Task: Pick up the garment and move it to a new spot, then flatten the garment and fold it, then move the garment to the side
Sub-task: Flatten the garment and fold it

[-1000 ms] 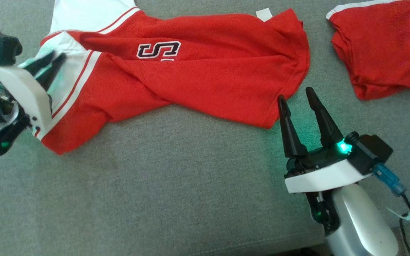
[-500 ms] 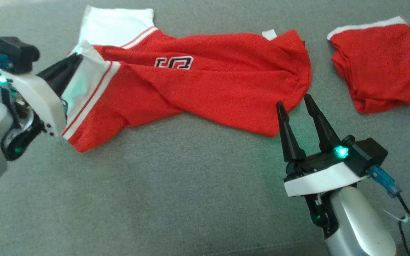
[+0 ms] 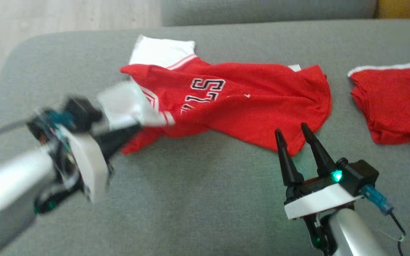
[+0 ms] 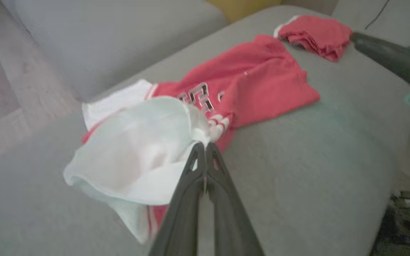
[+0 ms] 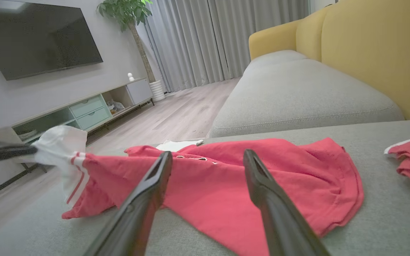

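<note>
Nearest us, bare grey sofa cushion (image 3: 190,206) lies open between our two claws. Our right claw (image 3: 291,128) stands released, fingers spread, its tips just at the hem of the red jersey (image 3: 247,103). Our left claw (image 4: 203,144) is clenched on the jersey's white sleeve (image 4: 137,153), holding that end raised off the cushion. The jersey's long axis runs left to right, sleeves to the left, hem to the right. Farther right, apart from it, sits a folded red garment (image 3: 393,103). Beyond the cushion's rounded left corner is wooden floor (image 3: 48,21).
</note>
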